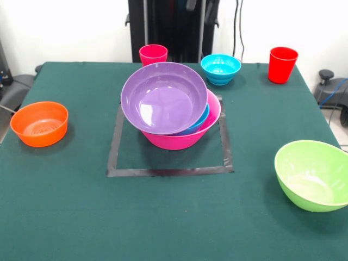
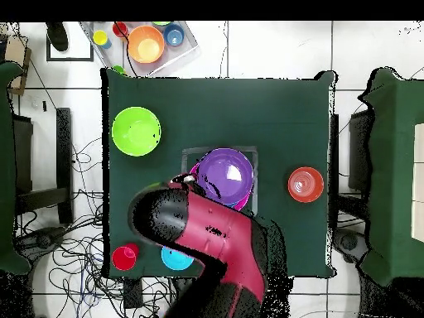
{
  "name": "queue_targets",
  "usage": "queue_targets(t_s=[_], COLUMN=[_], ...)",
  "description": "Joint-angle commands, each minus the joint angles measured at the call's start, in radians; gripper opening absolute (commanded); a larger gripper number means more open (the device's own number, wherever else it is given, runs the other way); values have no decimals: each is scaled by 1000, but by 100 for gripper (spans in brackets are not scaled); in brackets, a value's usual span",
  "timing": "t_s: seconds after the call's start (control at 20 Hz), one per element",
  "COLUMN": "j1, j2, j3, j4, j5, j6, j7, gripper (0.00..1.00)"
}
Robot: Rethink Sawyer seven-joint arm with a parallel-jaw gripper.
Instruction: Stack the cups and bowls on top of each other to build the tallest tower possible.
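Note:
The tower stands inside a black tape square [image 1: 168, 172] at the table's middle. Its base is the large pink bowl [image 1: 174, 140], with a blue bowl [image 1: 200, 120] in it and the purple bowl [image 1: 163, 98] tilted on top. The orange bowl [image 1: 39, 123] sits at the left and the lime green bowl [image 1: 314, 174] at the right. The ribbed blue bowl [image 1: 221, 68], the pink-red cup [image 1: 153, 54] and the red cup [image 1: 283, 64] stand along the far edge. The light green cup is out of view. In the overhead view, the arm's end with my gripper [image 2: 170, 203] hangs beside the purple bowl [image 2: 226, 175].
A clear tray [image 2: 141, 45] with small coloured dishes lies off the table, past the edge opposite the robot. The red arm [image 2: 224, 248] covers the pink-red cup from above. The pedestal [image 1: 168, 27] stands behind the far edge. Cables lie on the floor.

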Motion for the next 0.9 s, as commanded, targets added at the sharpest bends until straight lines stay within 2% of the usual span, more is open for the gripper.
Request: queue_targets(t_s=[0.05, 0.2, 0.35, 0.5, 0.6, 0.7, 0.8, 0.9], j1=[-85, -151, -244, -316, -332, -329, -324, -285], j2=[-189, -196, -174, -138, -124, -122, -125, -129], j3=[92, 137, 240, 328, 353, 361, 370, 341], j4=[289, 387, 488, 541, 546, 535, 509, 444], j5=[-34, -24, -23, -50, -74, -82, -74, -83], j6=[-8, -143, -333, -462, -492, -479, -435, -351], j7=[-102, -117, -111, -70, -41, -24, -20, -19], gripper=[100, 100, 100, 100, 100, 100, 100, 100])
